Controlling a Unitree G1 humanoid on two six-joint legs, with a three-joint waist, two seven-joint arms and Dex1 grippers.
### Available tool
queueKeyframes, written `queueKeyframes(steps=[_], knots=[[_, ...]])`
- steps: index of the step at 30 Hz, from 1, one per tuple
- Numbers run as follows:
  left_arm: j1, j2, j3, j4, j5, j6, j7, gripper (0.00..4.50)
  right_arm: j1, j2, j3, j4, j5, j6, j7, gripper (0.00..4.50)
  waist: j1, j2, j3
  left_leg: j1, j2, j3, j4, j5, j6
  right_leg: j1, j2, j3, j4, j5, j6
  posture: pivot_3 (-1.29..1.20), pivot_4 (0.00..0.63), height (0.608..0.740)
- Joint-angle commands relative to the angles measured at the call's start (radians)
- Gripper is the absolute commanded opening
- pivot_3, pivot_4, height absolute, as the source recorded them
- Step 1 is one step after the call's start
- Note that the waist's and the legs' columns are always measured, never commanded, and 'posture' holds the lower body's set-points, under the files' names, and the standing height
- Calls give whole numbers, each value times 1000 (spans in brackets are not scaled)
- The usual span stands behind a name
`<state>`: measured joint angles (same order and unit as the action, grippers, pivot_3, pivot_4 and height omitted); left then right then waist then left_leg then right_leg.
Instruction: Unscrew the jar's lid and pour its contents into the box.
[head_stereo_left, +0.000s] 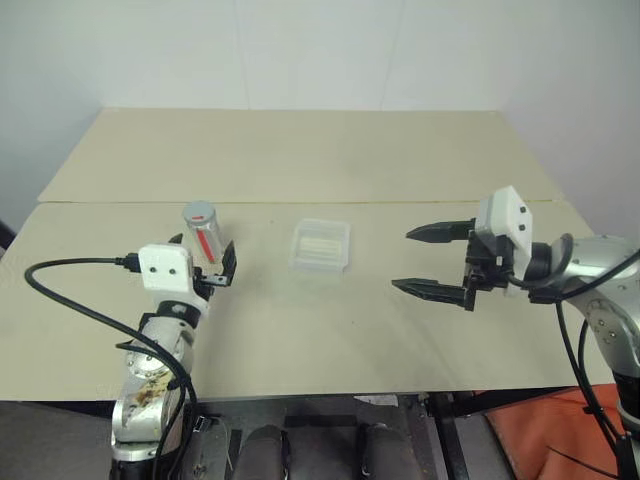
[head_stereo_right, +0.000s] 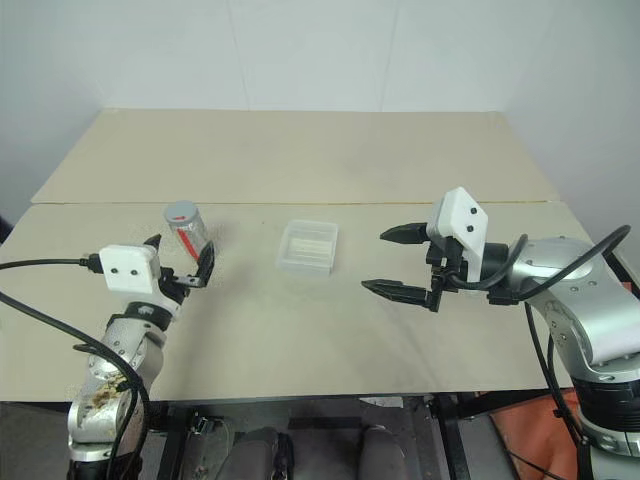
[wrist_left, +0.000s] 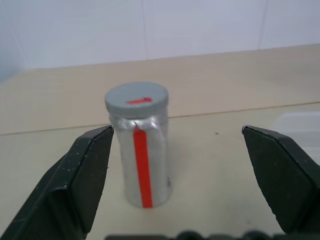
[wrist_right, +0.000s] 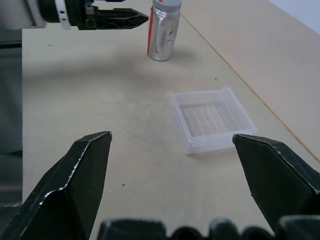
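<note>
The left gripper (wrist_left: 175, 165), a pair of black fingers, is presented level toward the small silvery-clear cylindrical jar (wrist_left: 144, 162) with a red vertical label stripe. The fingers are spread wide and nothing is held. The jar stands upright on the pale beige table (head_stereo_left: 300, 330), toward its left side, and is seen between the fingers in the left wrist view, closer to one finger than to the other, with no contact visible. The round grey screw lid (wrist_left: 136, 99) with a small red mark is seated on the jar. The contents cannot be seen through the wall.

Hazard 1: because the jar sits off-centre in the opening, one finger is likely to meet it first on closure. The jar may be pushed sideways or tipped, as it is tall and narrow.

Hazard 2: if the grip is taken too high, the lid may be clamped with the body, and unscrewing would be blocked.

The small shallow clear plastic box (head_stereo_left: 320, 246), roughly square with rounded corners, lies near the table's centre, apart from the jar, and appears empty.

The right gripper (head_stereo_left: 432, 262) is held above the table to the right of the box, fingers fully parted, empty. Hazard 3: a light tray may be displaced if brushed during the reach toward the lid.
</note>
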<state>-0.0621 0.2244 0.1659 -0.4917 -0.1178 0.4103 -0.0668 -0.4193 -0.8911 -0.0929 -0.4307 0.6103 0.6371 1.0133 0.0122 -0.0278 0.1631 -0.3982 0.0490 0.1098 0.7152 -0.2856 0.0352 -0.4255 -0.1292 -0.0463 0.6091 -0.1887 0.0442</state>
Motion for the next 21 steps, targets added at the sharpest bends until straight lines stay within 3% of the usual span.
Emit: queueKeyframes(steps=[1, 21], knots=[[-37, -7, 10, 24, 28, -1, 40, 4485, -16, -22, -43, -26, 37, 3, 19, 4500, 0, 0, 0, 0, 0, 0, 0, 0, 0, 0, 0, 0, 0, 0, 0, 0, 150, 740], [-198, 9, -3, 247, 63, -11, 48, 4485, 4, -38, -102, -51, 139, 12, 34, 4500, 0, 0, 0, 0, 0, 0, 0, 0, 0, 0, 0, 0, 0, 0, 0, 0, 150, 740]])
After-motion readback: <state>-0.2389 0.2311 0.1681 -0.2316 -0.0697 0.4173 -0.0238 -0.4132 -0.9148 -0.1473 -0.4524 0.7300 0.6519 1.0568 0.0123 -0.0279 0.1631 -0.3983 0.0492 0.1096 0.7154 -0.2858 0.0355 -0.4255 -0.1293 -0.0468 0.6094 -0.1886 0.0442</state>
